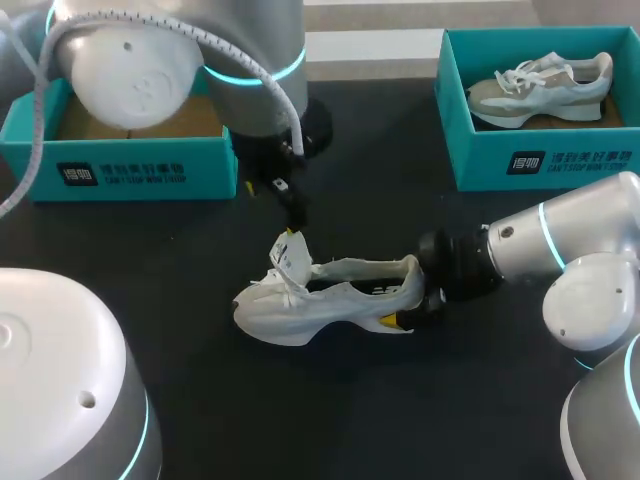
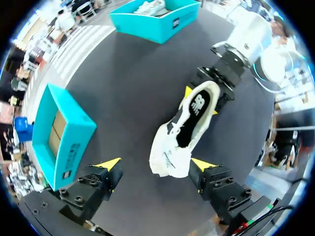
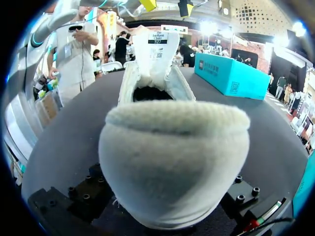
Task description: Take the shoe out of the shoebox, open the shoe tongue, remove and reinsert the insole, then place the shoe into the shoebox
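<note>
**Position.** The shoe (image 1: 330,295) lay on its sole on the worktop (image 1: 300,420), out of both boxes and roughly between them.

**Hands.**
- The right hand (image 1: 412,308) was clamped on the heel from two sides. The left wrist view showed a yellow tip at each flank.
- The left hand (image 2: 155,164) hung over the forefoot, fingers spread wide and gripping nothing. The toe lay below, close to one finger.

**Shoe condition.** The tongue (image 1: 293,255) stood raised and the mouth of the shoe was open. The insole (image 2: 197,105) sat flat inside.

**Boxes.** The shoebox (image 1: 130,170) on the left side held no shoe. The second shoebox (image 1: 540,160) held another shoe (image 1: 540,85).

**Assessment.** The shoe was out of its box and the tongue was open. Insole removal was the step in hand and had not yet begun.

**Next move.** It would call for the left hand to narrow, descend into the opening and pinch an edge of the insole while the heel was held firm. The risk noted was the fingers catching the tongue or the laces on entry.
</note>
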Motion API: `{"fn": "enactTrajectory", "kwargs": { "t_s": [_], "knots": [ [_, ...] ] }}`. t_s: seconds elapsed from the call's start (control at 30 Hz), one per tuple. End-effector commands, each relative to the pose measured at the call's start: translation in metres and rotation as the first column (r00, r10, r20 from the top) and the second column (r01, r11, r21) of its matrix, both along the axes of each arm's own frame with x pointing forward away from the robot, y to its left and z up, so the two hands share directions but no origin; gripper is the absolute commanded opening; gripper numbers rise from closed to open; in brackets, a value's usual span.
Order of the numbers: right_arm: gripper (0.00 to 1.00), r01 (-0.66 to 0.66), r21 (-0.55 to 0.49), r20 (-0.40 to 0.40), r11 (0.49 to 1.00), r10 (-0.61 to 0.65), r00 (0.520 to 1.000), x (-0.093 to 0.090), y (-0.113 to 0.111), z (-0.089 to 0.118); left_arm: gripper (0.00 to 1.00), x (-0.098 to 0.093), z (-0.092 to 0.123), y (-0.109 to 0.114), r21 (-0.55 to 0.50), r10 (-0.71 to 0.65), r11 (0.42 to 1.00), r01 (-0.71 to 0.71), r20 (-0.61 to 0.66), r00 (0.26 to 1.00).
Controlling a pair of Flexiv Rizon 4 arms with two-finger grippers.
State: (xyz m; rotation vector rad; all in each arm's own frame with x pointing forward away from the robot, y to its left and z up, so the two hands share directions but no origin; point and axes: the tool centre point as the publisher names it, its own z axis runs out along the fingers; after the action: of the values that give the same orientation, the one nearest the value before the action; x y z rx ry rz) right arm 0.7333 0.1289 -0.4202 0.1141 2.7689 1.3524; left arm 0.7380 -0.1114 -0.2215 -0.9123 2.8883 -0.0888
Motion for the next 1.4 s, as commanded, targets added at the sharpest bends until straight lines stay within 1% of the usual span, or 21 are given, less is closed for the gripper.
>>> {"fn": "enactTrajectory", "kwargs": {
  "t_s": [0.03, 0.1, 0.17, 0.2, 0.27, 0.3, 0.33, 0.37, 1.0, 1.03, 1.1, 1.13, 1.17, 1.2, 1.23, 1.3, 1.4],
  "knots": [
    [0.00, 0.004, -0.003, 0.002, 1.000, -0.004, 1.000, 0.000, 0.001, -0.003, 0.00, -0.010, -0.003, -0.008, -0.062, -0.790, 0.599, 0.798, 0.114, 0.602],
    [0.00, 0.004, -0.003, 0.002, 1.000, -0.004, 1.000, 0.000, 0.001, -0.003, 0.00, -0.014, -0.004, -0.016, -0.080, -0.809, 0.573, 0.816, 0.105, 0.578],
    [0.00, 0.004, -0.003, 0.002, 1.000, -0.004, 1.000, 0.000, 0.001, -0.003, 0.00, -0.018, -0.006, -0.026, -0.097, -0.820, 0.558, 0.824, 0.087, 0.565],
    [0.00, 0.004, -0.003, 0.002, 1.000, -0.004, 1.000, 0.000, 0.001, -0.003, 0.00, -0.020, -0.007, -0.029, -0.104, -0.825, 0.551, 0.828, 0.081, 0.560],
    [0.00, 0.004, -0.003, 0.002, 1.000, -0.004, 1.000, 0.000, 0.001, -0.003, 0.00, -0.023, -0.011, -0.037, -0.115, -0.824, 0.557, 0.823, 0.052, 0.565],
    [0.00, 0.004, -0.003, 0.002, 1.000, -0.004, 1.000, 0.000, 0.001, -0.003, 0.00, -0.025, -0.013, -0.041, -0.116, -0.816, 0.571, 0.813, 0.027, 0.577],
    [0.00, 0.004, -0.003, 0.002, 1.000, -0.004, 1.000, 0.000, 0.001, -0.003, 0.00, -0.027, -0.015, -0.046, -0.103, -0.778, 0.625, 0.774, -0.002, 0.628],
    [0.00, 0.004, -0.003, 0.002, 1.000, -0.004, 1.000, 0.000, 0.001, -0.003, 0.00, -0.029, -0.016, -0.050, -0.080, -0.719, 0.693, 0.716, -0.006, 0.695],
    [0.00, 0.004, -0.003, 0.002, 1.000, -0.004, 1.000, 0.000, 0.001, -0.003, 0.00, -0.029, -0.016, -0.050, -0.080, -0.719, 0.693, 0.716, -0.006, 0.695],
    [0.00, 0.004, -0.003, 0.002, 1.000, -0.004, 1.000, 0.000, 0.001, -0.003, 0.00, -0.029, -0.022, -0.051, -0.079, -0.707, 0.706, 0.704, -0.017, 0.707],
    [0.00, 0.004, -0.003, 0.002, 1.000, -0.004, 1.000, 0.000, 0.001, -0.003, 0.00, -0.028, -0.033, -0.054, -0.111, -0.685, 0.727, 0.678, -0.060, 0.726],
    [0.00, 0.004, -0.003, 0.002, 1.000, -0.004, 1.000, 0.000, 0.001, -0.003, 0.00, -0.027, -0.038, -0.055, -0.133, -0.672, 0.738, 0.661, -0.060, 0.738],
    [0.00, 0.004, -0.003, 0.002, 1.000, -0.004, 1.000, 0.000, 0.001, -0.003, 0.00, -0.025, -0.043, -0.057, -0.130, -0.649, 0.759, 0.638, -0.065, 0.758],
    [0.00, 0.004, -0.003, 0.002, 1.000, -0.004, 1.000, 0.000, 0.001, -0.003, 0.00, -0.024, -0.047, -0.058, -0.155, -0.639, 0.765, 0.625, -0.073, 0.765],
    [0.00, 0.004, -0.003, 0.002, 1.000, -0.004, 1.000, 0.000, 0.001, -0.003, 0.00, -0.023, -0.051, -0.060, -0.182, -0.638, 0.765, 0.618, -0.087, 0.765],
    [0.00, 0.004, -0.003, 0.002, 1.000, -0.004, 1.000, 0.000, 0.001, -0.003, 0.00, -0.022, -0.061, -0.064, -0.189, -0.630, 0.772, 0.607, -0.105, 0.770],
    [0.00, 0.004, -0.003, 0.002, 1.000, -0.004, 1.000, 0.000, 0.001, -0.003, 0.00, -0.021, -0.076, -0.071, -0.216, -0.646, 0.759, 0.614, -0.131, 0.752]
  ]
}}
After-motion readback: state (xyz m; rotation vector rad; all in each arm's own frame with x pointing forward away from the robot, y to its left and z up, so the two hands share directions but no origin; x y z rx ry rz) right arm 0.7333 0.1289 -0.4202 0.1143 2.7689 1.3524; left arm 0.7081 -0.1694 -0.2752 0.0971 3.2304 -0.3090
